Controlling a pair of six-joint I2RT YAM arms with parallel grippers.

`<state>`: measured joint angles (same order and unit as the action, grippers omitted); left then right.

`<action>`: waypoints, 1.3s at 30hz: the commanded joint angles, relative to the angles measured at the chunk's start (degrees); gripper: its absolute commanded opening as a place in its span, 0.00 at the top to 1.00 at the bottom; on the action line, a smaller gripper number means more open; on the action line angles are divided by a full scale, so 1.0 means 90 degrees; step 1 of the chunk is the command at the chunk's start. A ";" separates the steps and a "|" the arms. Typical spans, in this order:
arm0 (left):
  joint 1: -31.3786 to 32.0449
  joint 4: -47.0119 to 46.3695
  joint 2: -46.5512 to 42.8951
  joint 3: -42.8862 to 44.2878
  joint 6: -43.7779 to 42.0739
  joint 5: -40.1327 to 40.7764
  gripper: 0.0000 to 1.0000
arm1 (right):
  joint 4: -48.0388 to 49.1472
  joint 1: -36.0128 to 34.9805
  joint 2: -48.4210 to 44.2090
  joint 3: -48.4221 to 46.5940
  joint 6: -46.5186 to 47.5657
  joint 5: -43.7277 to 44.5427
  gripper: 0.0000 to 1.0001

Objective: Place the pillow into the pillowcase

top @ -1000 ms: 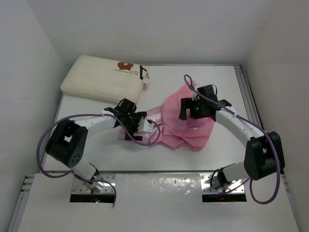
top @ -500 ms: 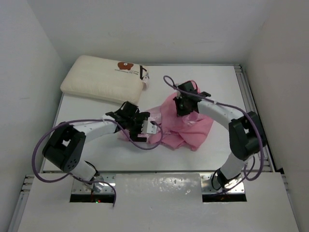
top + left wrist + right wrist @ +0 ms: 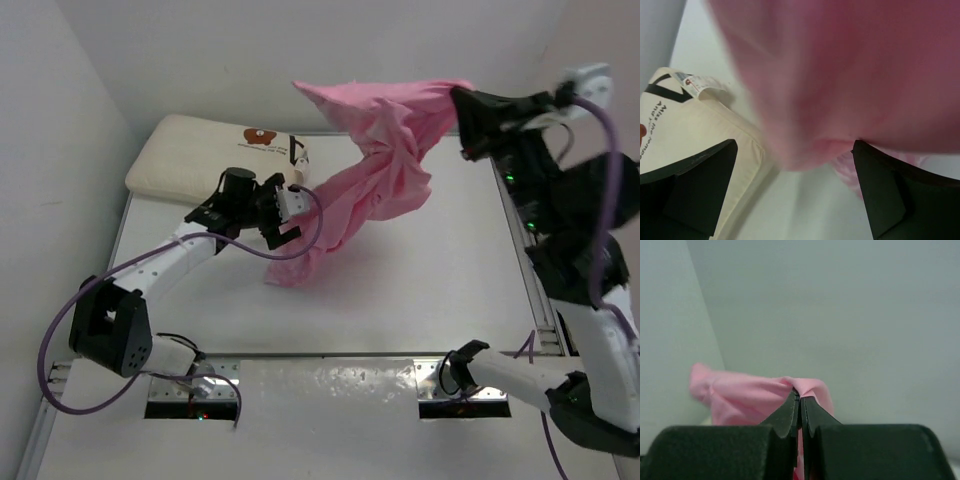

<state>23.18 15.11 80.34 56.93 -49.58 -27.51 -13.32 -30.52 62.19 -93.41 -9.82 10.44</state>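
Observation:
The pink satin pillowcase (image 3: 375,190) hangs in the air, pulled up toward the back right, its lower end touching the table. My right gripper (image 3: 462,97) is raised high and shut on the pillowcase's top edge (image 3: 810,389). The cream-white pillow (image 3: 215,160) lies at the back left of the table, its tag end facing right. My left gripper (image 3: 283,212) is open beside the hanging cloth, just right of the pillow. In the left wrist view the blurred pillowcase (image 3: 850,75) fills the top, the pillow (image 3: 705,130) lies at left, and nothing sits between the fingers (image 3: 880,195).
White walls close in the table on the left, back and right. A metal rail (image 3: 515,210) runs along the right edge. A white panel (image 3: 330,385) covers the near edge between the arm bases.
The right gripper shut on the pillowcase and lifted it high toward the back right. The left arm swung from the table's middle toward the pillow's tag end, staying open.

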 commanded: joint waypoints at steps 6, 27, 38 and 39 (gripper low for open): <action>-0.0300 -0.0380 -0.0547 0.0101 0.0841 -0.0508 0.00 | 0.0455 -0.0095 -0.0046 -0.0148 0.0135 -0.0057 1.00; -0.1159 -0.1943 -0.1406 -0.0573 0.2267 0.0498 0.00 | 0.1195 0.1722 0.3979 -0.3529 -0.1285 0.0141 1.00; -0.1511 -0.2334 -0.1436 -0.0642 0.2677 0.0566 0.00 | -0.0304 -0.0590 0.3314 -0.1245 0.0865 -0.1880 1.00; -0.1530 -0.2324 -0.1446 -0.0642 0.2696 0.0595 0.00 | -0.0568 -0.0709 0.3334 -0.1001 0.0983 -0.2665 0.97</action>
<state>10.57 -2.46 68.99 51.29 -27.22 -22.59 -11.44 -34.52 89.91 -109.01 -7.11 -0.80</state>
